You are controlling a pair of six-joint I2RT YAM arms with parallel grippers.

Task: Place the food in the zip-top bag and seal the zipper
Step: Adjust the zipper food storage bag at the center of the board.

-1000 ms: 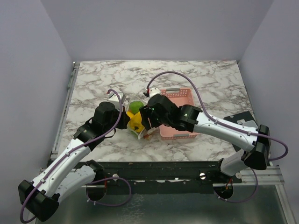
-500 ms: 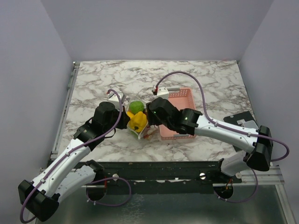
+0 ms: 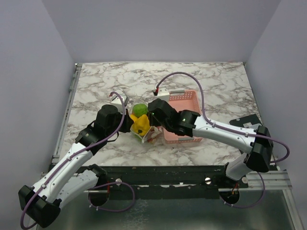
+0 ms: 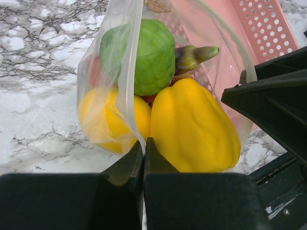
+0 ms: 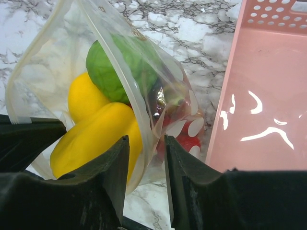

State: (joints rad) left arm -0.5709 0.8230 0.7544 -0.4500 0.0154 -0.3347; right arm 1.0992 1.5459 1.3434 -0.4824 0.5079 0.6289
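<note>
The left claw (image 4: 143, 146) is clenched on one lip of the zip-top bag (image 4: 93, 72), which stands by the middle of the near edge of the worktop (image 3: 216, 81), just beside the pink basket (image 5: 268, 96), with the food (image 4: 189, 124) inside. The right claw (image 5: 146, 143) is parted astride the zipper (image 5: 120, 67). It should pinch squarely on the strip, then slide along it.

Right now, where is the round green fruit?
In the top view, the round green fruit lies inside the zip-top bag, slightly left of centre, just behind the yellow pepper and left of the pink basket.
</note>
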